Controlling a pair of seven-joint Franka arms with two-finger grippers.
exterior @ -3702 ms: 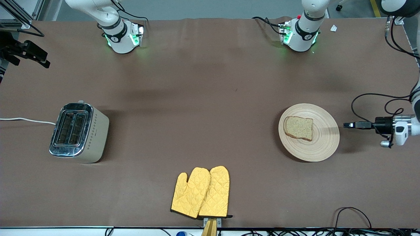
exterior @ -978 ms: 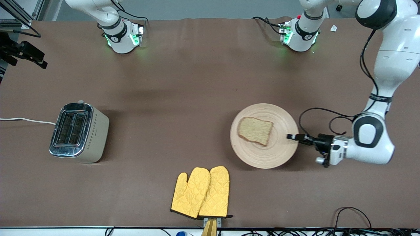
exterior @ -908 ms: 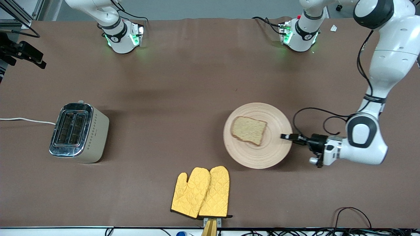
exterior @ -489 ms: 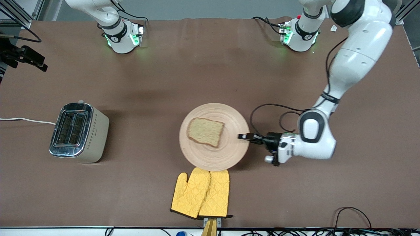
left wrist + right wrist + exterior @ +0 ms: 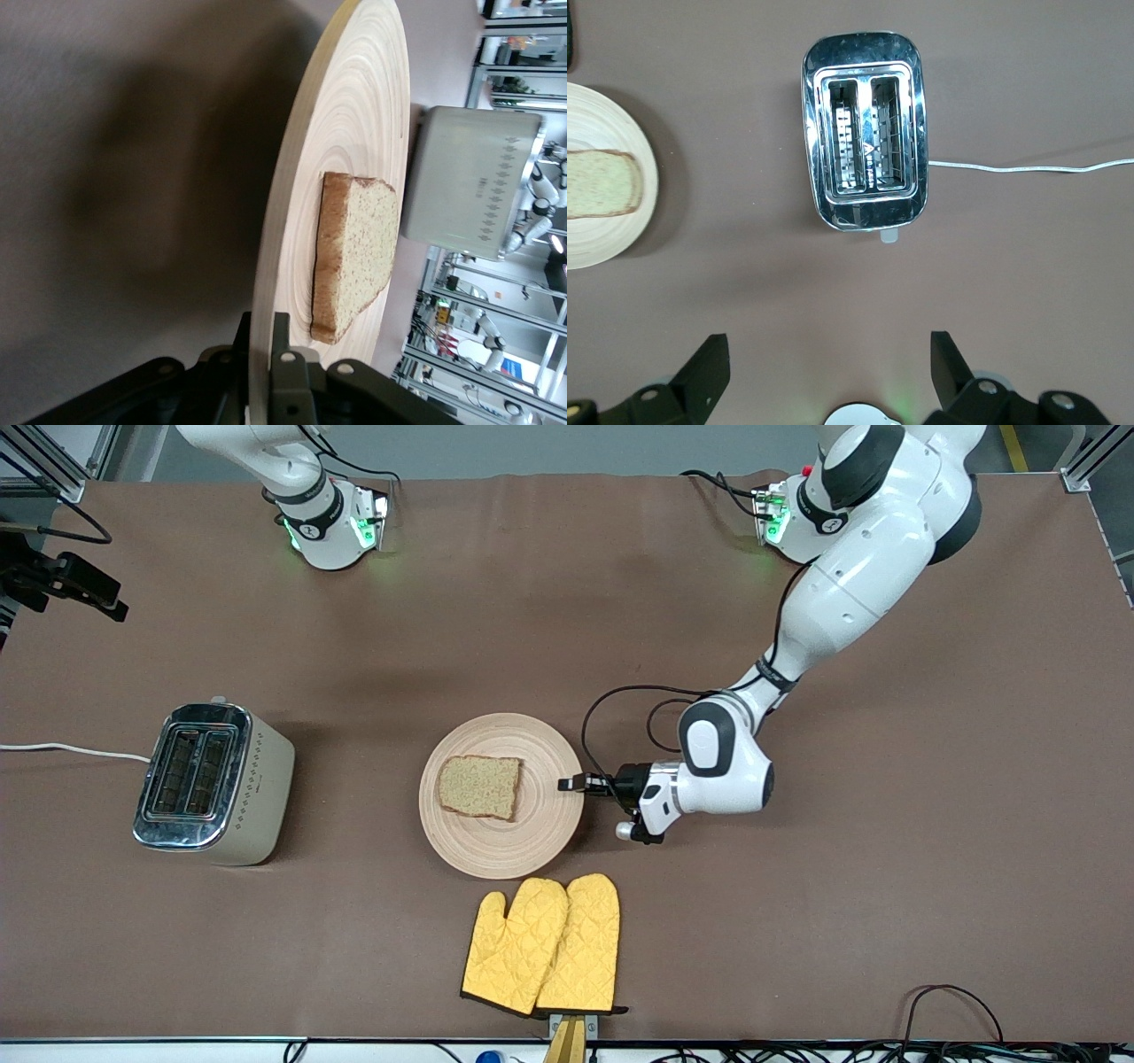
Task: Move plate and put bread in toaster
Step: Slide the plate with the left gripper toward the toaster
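Our left hand [image 5: 569, 784] pinches the grooved beige plate [image 5: 532, 841] carrying speckled brown bread [image 5: 479, 786]; our right hand [image 5: 824, 367] gapes empty above the chrome-topped toaster [image 5: 865, 130].

A robot lab: brown cloth-covered table [image 5: 532, 602], aluminium frame racks [image 5: 478, 301], loose black cables [image 5: 948, 1001].

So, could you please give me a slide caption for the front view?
Left gripper clamps the plate's rim, bread aboard, right of toaster and behind yellow mitts.

Brown table [image 5: 532, 602], grey floor
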